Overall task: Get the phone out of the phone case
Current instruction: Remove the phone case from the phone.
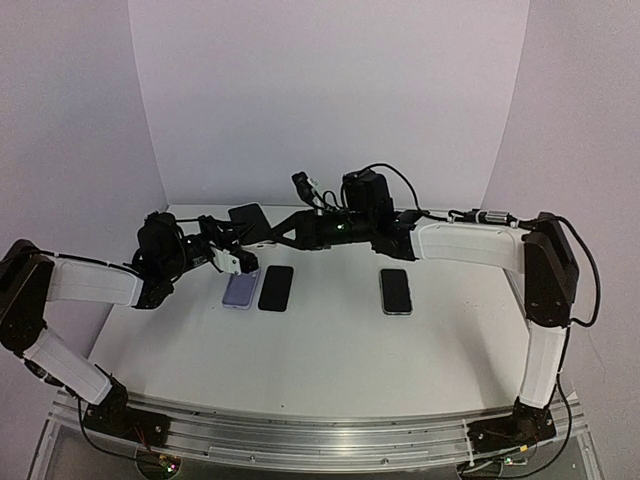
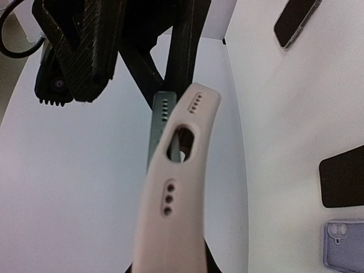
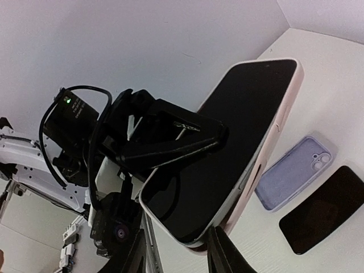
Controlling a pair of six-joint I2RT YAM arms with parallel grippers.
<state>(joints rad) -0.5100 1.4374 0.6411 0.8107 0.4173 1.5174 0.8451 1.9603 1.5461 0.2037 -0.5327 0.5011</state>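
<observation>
The right claw (image 1: 268, 232) is part open by the lower end of the phone (image 3: 250, 114), its fingers cut off at the frame edge in its own wrist view. The left claw (image 1: 238, 252) is clamped across the case (image 2: 170, 227), one black truss finger over the glossy screen. The phone hangs above the far left of the worktop (image 1: 330, 350), long axis towards the far left corner, screen upward. By the port cutout, a grey metal edge stands clear of the smooth, pale pink case. Below lie a lilac case (image 3: 293, 173), a black phone (image 1: 276, 288) just beside it, and another phone (image 1: 396, 291) well apart towards the right edge.
</observation>
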